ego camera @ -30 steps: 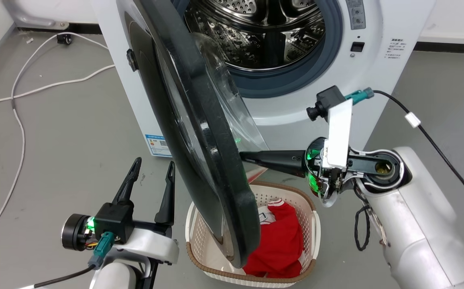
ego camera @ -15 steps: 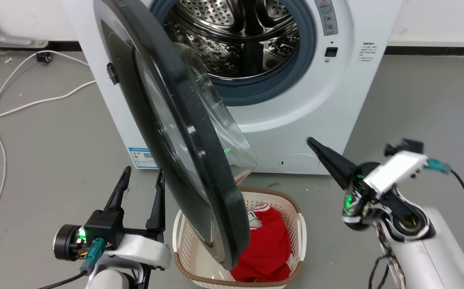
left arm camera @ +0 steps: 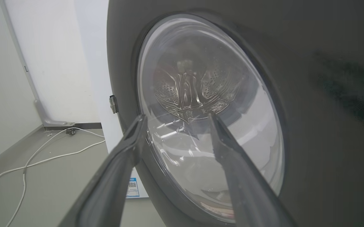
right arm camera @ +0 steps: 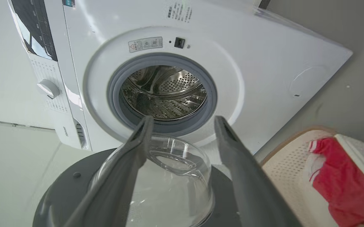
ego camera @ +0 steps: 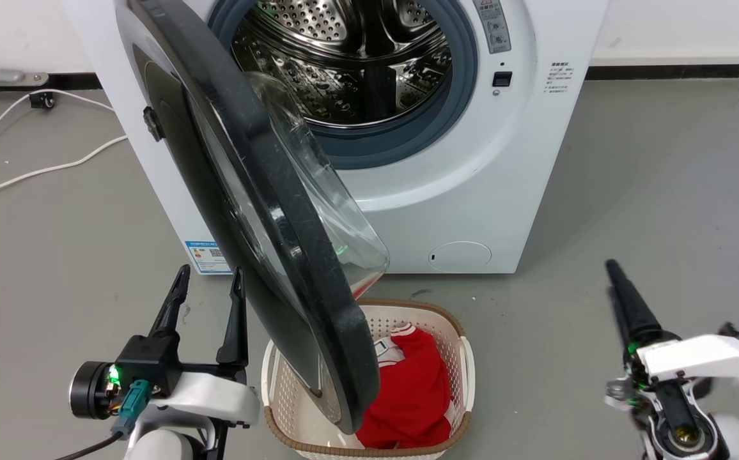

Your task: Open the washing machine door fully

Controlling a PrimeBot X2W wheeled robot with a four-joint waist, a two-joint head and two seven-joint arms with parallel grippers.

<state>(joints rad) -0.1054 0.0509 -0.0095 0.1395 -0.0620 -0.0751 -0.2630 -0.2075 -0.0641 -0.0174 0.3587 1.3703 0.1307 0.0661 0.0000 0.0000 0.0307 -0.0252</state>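
Two strands of white cable [ego camera: 50, 168] lie on the grey floor [ego camera: 663, 191] at the far left. Next to the right, low in the head view, is the left gripper [ego camera: 210, 271]. Its fingers point up, stand apart and hold nothing. In the left wrist view they frame the outer side of the washing machine door [ego camera: 267, 211], close to it; I cannot tell if a tip touches the rim.

The door is swung out from the white washing machine [ego camera: 523, 160], hinged at the machine's left side. It stands almost edge-on to the head camera, and its clear glass bowl faces right. The lower edge of the door hangs over a cream basket [ego camera: 465, 358] with a red garment [ego camera: 408, 396] inside.

Behind the door the steel drum [ego camera: 344, 57] is uncovered inside its grey rubber ring [ego camera: 446, 108]. A small round service flap [ego camera: 459, 255] is low on the front of the machine.

At the far right, the right gripper [ego camera: 614, 271] is above the floor, well apart from the door. The right wrist view shows its fingers spread and holding nothing.
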